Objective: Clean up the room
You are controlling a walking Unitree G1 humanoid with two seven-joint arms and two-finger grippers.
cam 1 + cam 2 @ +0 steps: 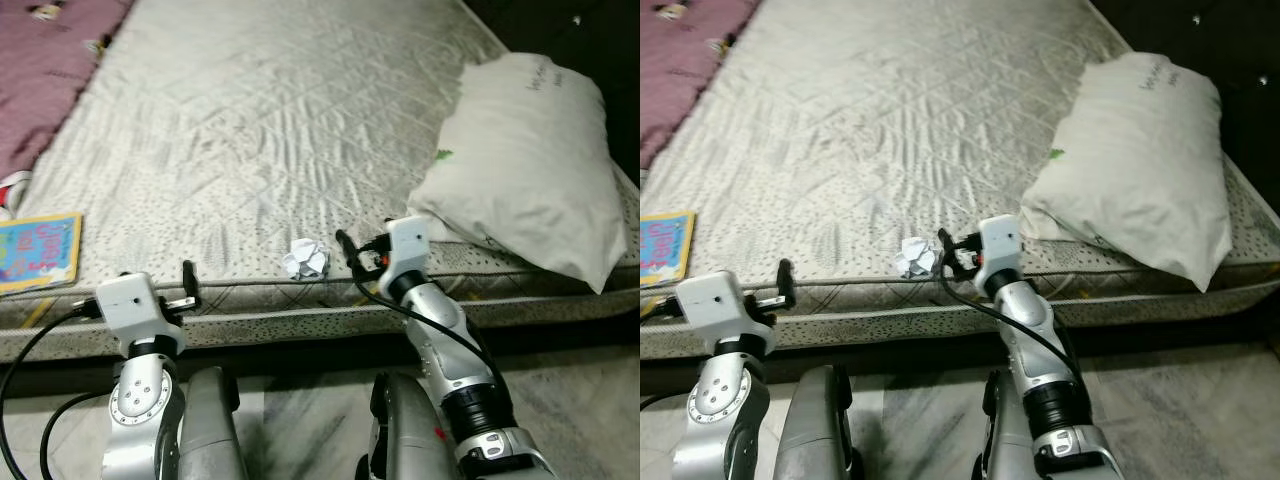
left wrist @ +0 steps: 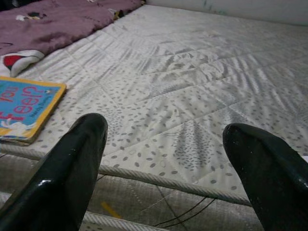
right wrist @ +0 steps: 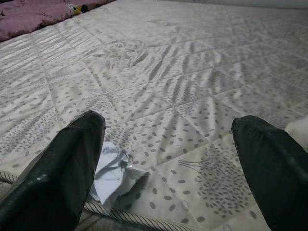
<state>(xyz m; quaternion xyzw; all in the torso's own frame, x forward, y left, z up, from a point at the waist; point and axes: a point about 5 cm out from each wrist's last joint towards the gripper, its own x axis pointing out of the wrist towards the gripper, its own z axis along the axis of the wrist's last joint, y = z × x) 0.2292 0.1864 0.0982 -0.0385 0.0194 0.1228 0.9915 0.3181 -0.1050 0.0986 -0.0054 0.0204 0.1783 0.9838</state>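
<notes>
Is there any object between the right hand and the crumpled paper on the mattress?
Nothing visible is. The right hand, fingers open, sits just beside the crumpled paper ball near the mattress edge, with bare quilted fabric between them. The pillow lies off to the other side.

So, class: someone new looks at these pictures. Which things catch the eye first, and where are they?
A crumpled white paper ball lies at the mattress's near edge, just left of the open right pincer. A big white pillow fills the right side, and a bright children's book lies at the far left, beyond the open left pincer.
</notes>
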